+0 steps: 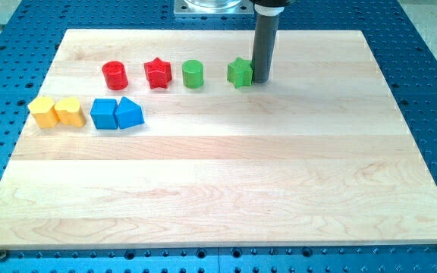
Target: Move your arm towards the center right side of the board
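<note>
You'll find my tip [262,80], a bare rod grasping nothing, touching the green star block [240,73] on its right, so the board's [279,174] centre-right lies further right and lower

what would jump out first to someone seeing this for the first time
The dark rod coming down from the view's top, with my tip right beside the green star block. Next, the row running to the view's left of it: a green cylinder, a red star and a red cylinder. Below them, at the wooden board's left edge, two yellow blocks and two blue blocks sit bunched together.
</note>
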Controlling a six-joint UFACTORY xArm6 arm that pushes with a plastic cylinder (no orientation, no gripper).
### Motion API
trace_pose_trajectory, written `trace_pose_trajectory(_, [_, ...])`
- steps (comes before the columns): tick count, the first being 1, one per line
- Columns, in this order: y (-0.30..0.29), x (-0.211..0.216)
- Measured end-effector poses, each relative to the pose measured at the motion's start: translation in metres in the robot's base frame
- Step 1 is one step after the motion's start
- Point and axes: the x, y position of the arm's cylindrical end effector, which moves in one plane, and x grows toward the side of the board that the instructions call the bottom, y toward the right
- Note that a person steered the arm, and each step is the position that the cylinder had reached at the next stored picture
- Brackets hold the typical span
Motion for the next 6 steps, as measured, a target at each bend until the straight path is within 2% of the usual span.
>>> trace_pose_trajectory(1, [-0.002, 0.002])
trace_pose_trajectory(3, [0.112, 0.074])
trace_pose_trajectory(5, [0.168, 0.085])
trace_pose_trajectory(6, [0.168, 0.085])
